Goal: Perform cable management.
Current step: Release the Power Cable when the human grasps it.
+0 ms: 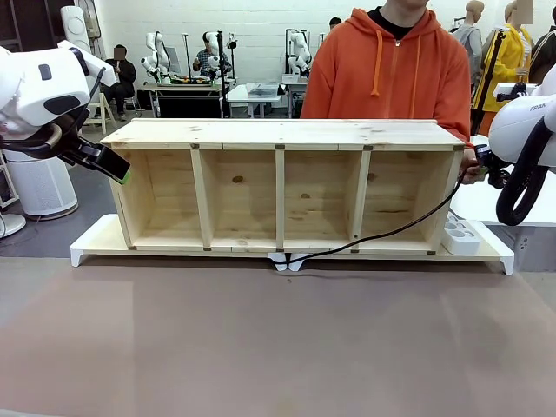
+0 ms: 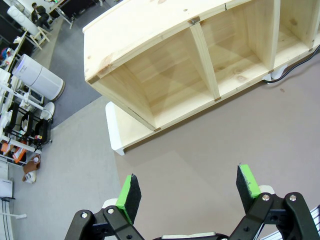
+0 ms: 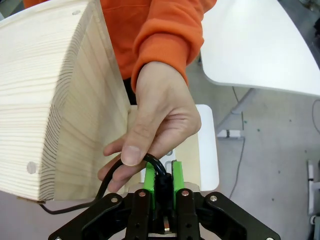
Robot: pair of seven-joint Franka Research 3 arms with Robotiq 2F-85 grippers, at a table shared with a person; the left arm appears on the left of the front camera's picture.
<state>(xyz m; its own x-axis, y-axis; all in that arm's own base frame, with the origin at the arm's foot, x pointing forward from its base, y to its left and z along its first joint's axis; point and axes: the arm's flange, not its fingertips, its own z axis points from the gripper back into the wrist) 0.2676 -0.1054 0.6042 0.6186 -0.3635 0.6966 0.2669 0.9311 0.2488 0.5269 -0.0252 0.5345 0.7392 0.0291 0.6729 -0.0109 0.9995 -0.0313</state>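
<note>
The thin black cable runs from the front of the wooden shelf up past its right end. There a person's hand holds it, and my right gripper is shut on its black plug end. In the front view the right gripper sits against the hand beside the shelf's right end. My left gripper hangs open by the shelf's left end. From the left wrist, its green pads stand wide apart above the brown table, and a bit of cable shows far right.
The shelf stands on a long white base. A white power strip lies on that base at the right. A person in an orange hoodie stands behind the shelf. A white side table is beyond the right end.
</note>
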